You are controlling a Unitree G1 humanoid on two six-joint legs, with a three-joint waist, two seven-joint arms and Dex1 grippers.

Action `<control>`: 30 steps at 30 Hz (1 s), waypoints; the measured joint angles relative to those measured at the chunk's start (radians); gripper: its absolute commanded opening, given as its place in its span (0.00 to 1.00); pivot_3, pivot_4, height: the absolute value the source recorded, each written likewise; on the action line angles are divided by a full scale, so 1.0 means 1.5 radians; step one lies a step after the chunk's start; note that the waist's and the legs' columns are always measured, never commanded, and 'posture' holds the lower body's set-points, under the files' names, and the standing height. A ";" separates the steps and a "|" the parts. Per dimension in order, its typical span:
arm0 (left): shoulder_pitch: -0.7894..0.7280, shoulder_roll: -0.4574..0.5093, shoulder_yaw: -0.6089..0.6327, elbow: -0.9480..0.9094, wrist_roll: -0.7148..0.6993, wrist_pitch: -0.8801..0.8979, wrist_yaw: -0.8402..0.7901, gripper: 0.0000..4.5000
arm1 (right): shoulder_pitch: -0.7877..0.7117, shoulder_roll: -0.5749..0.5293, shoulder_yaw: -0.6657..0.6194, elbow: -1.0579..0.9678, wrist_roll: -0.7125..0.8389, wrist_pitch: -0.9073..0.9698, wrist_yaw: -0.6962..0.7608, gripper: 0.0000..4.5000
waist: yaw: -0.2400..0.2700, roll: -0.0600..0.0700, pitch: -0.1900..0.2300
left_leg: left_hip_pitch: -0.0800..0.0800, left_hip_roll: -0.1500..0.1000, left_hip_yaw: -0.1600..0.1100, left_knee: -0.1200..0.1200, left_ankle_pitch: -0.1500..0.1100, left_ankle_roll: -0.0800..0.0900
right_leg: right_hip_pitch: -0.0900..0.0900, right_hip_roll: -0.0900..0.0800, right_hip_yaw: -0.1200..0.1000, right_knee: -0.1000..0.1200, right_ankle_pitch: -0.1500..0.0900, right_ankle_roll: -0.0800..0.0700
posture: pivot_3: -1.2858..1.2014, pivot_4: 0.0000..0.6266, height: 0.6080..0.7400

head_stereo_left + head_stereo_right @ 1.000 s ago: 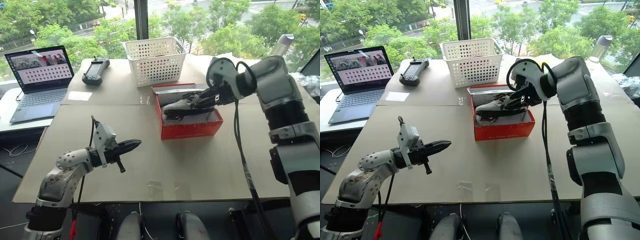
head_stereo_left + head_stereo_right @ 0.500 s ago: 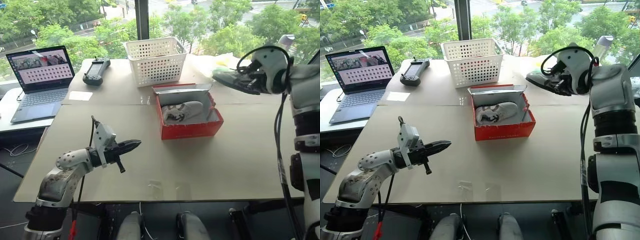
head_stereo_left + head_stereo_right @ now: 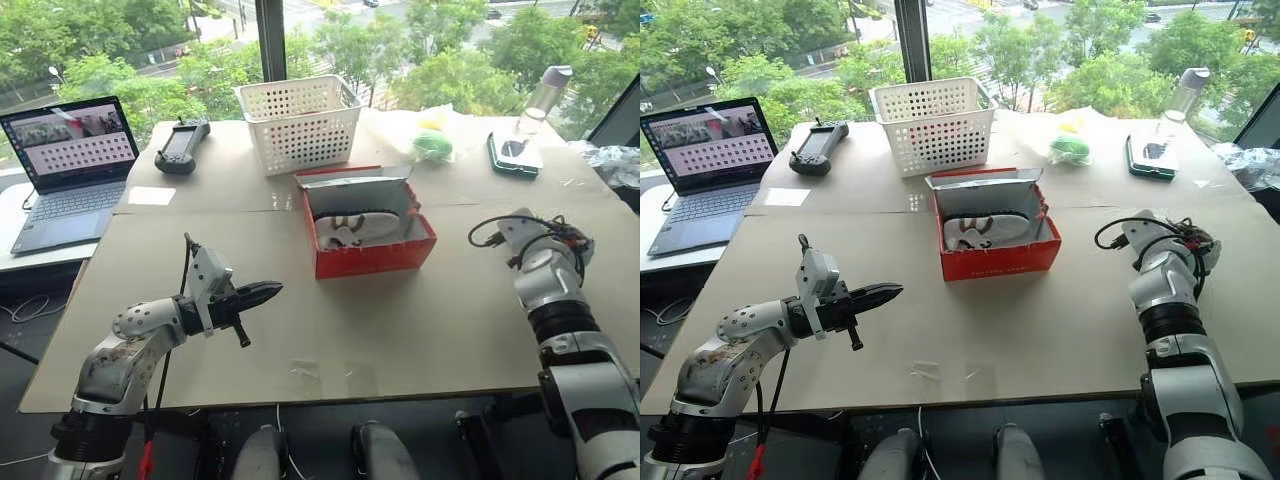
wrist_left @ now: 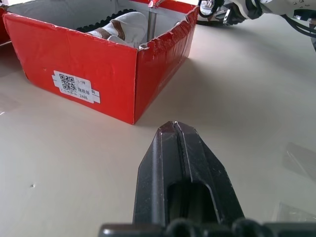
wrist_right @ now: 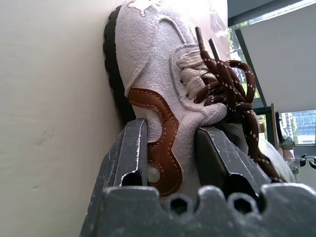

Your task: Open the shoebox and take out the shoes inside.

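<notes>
1. Left gripper point(image 3: 268, 291), black fingers pressed together, hovers empty above the tan cardboard-covered table point(image 3: 400, 320)

2. Right gripper point(image 5: 170, 143) clamps a pale grey suede shoe with brown laces point(image 5: 163, 84) against the tabletop

3. Beyond, the red cardboard shoebox point(image 3: 370, 255) stands open, second pale shoe point(image 3: 350, 228) inside, before a white perforated plastic basket point(image 3: 298, 120)

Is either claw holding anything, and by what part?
The right claw grips one shoe by its side wall, near the laces. The left claw is shut, holding nothing.
</notes>
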 measured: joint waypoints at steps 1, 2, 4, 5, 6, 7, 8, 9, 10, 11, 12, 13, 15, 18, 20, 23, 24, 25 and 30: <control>0.000 0.000 0.000 0.000 0.000 0.000 0.000 0.00 | 0.000 0.004 -0.009 0.000 0.008 -0.001 0.002 0.48 | -0.001 0.000 0.000 | 0.001 0.000 0.000 0.000 0.000 0.000 | 0.001 0.000 0.000 0.000 0.000 0.000 | 0.52 0.24 0.95; 0.000 0.000 0.000 0.000 0.000 0.000 0.000 0.00 | 0.001 0.006 -0.018 0.000 0.020 -0.001 0.007 0.53 | -0.002 0.000 0.000 | 0.002 0.000 0.000 0.000 0.000 0.000 | 0.003 0.000 0.000 0.000 0.000 0.000 | 0.52 0.24 0.95; 0.000 0.000 0.000 0.000 0.000 0.000 0.000 0.00 | 0.004 0.014 -0.038 0.000 0.039 -0.001 0.015 0.68 | -0.003 0.000 0.000 | 0.003 0.000 -0.001 0.000 0.000 0.000 | 0.004 0.000 0.000 -0.001 0.000 -0.001 | 0.52 0.24 0.95; 0.000 0.000 0.000 0.000 0.000 0.000 0.000 0.00 | 0.008 0.025 -0.062 -0.008 0.059 0.002 0.024 0.75 | -0.003 -0.001 0.000 | 0.005 0.000 -0.001 0.000 0.000 0.000 | 0.006 0.000 0.000 -0.001 -0.001 -0.001 | 0.52 0.24 0.95; 0.000 0.000 0.000 0.000 0.000 0.000 0.000 0.00 | 0.008 0.029 -0.072 -0.016 0.073 0.006 0.029 0.83 | -0.005 -0.001 0.000 | 0.008 0.001 -0.001 0.000 0.000 0.000 | 0.009 0.001 -0.001 -0.001 -0.001 -0.002 | 0.52 0.24 0.95; 0.000 0.000 0.000 0.000 0.000 0.000 0.000 0.00 | 0.008 0.029 -0.076 -0.018 0.078 0.008 0.033 0.91 | -0.005 -0.002 0.000 | 0.009 0.001 -0.001 0.000 0.000 0.000 | 0.011 0.001 -0.001 -0.001 -0.002 -0.003 | 0.52 0.24 0.95; -0.001 0.000 0.000 0.000 0.000 0.000 0.000 0.00 | 0.008 0.029 -0.085 -0.020 0.082 0.009 0.038 0.98 | -0.005 -0.002 0.000 | 0.011 0.001 -0.002 0.000 0.000 0.000 | 0.011 0.000 -0.001 -0.002 -0.002 -0.004 | 0.52 0.24 0.95; -0.001 0.000 0.000 0.000 0.000 0.000 0.000 0.00 | 0.008 0.027 -0.090 -0.021 0.085 0.011 0.039 0.99 | -0.005 -0.002 0.000 | 0.011 0.001 -0.002 0.000 0.000 0.000 | 0.012 0.000 -0.001 -0.002 -0.002 -0.004 | 0.52 0.24 0.95; -0.001 0.000 0.000 0.000 0.000 0.000 0.000 0.00 | 0.008 0.026 -0.093 -0.023 0.091 0.014 0.040 0.99 | -0.006 -0.002 0.000 | 0.012 0.001 -0.003 0.000 0.000 0.000 | 0.012 0.000 0.000 -0.002 -0.002 -0.004 | 0.52 0.24 0.95; -0.001 0.000 0.000 0.000 0.000 0.000 0.000 0.00 | 0.008 0.026 -0.097 -0.026 0.095 0.018 0.044 0.99 | -0.006 -0.002 0.000 | 0.012 0.001 -0.003 0.000 0.000 0.000 | 0.012 0.000 0.000 -0.002 -0.002 -0.004 | 0.52 0.24 0.95; -0.001 0.000 0.000 0.000 0.000 0.000 0.000 0.00 | 0.008 0.026 -0.098 -0.030 0.098 0.022 0.046 0.99 | -0.007 -0.002 0.000 | 0.012 0.001 -0.004 0.000 0.000 0.000 | 0.012 0.000 0.000 -0.002 -0.002 -0.004 | 0.52 0.24 0.95; -0.002 0.000 -0.001 0.000 0.000 0.000 0.000 0.00 | 0.010 0.025 -0.098 -0.041 0.100 0.033 0.052 0.99 | -0.006 -0.002 0.000 | 0.012 0.001 -0.004 0.000 0.000 0.000 | 0.012 0.000 0.000 -0.002 -0.002 -0.004 | 0.52 0.24 0.95; -0.004 0.000 -0.002 0.000 0.000 0.000 0.000 0.00 | 0.026 0.014 -0.097 -0.087 0.105 0.068 0.079 0.99 | -0.003 -0.002 0.000 | 0.011 0.001 -0.004 -0.001 0.000 0.000 | 0.011 0.000 0.000 -0.002 -0.002 -0.004 | 0.52 0.24 0.95; -0.005 0.000 -0.002 0.000 0.000 0.001 0.000 0.00 | 0.049 -0.012 -0.093 -0.184 0.118 0.140 0.133 0.99 | -0.001 -0.002 0.000 | 0.009 0.001 -0.004 -0.001 0.000 0.000 | 0.009 0.000 0.000 -0.002 -0.002 -0.004 | 0.52 0.24 0.95; -0.005 0.000 -0.003 0.000 0.000 0.001 0.000 0.00 | 0.057 -0.040 -0.084 -0.255 0.128 0.186 0.181 0.99 | -0.001 -0.001 0.000 | 0.008 0.000 -0.004 -0.001 0.000 0.000 | 0.008 0.000 0.001 -0.002 -0.002 -0.004 | 0.52 0.24 0.95; -0.006 0.000 -0.003 0.000 0.000 0.001 0.000 0.00 | 0.056 -0.087 -0.074 -0.346 0.134 0.229 0.239 0.99 | 0.001 -0.001 0.000 | 0.008 0.001 -0.003 -0.001 0.000 0.000 | 0.008 0.000 0.000 -0.002 -0.003 -0.004 | 0.52 0.24 0.95; -0.006 -0.001 -0.003 0.000 0.000 0.001 0.000 0.00 | 0.055 -0.101 -0.066 -0.367 0.138 0.241 0.257 0.99 | 0.002 -0.001 0.000 | 0.008 0.001 -0.003 -0.001 0.000 0.000 | 0.008 0.000 0.000 -0.002 -0.003 -0.004 | 0.52 0.24 0.95; -0.006 -0.001 -0.003 0.000 0.000 0.001 0.000 0.00 | 0.050 -0.121 -0.056 -0.398 0.149 0.258 0.289 0.99 | 0.002 -0.001 0.001 | 0.008 0.001 -0.003 -0.001 0.000 0.000 | 0.007 -0.001 0.000 -0.002 -0.003 -0.004 | 0.52 0.24 0.95; -0.005 -0.007 -0.006 -0.001 0.001 0.001 0.007 0.00 | -0.042 -0.189 -0.026 -0.519 0.211 0.279 0.440 0.99 | 0.000 0.000 0.001 | 0.008 0.001 -0.003 -0.001 -0.001 0.000 | 0.006 0.000 0.000 -0.002 -0.003 -0.004 | 0.52 0.24 0.95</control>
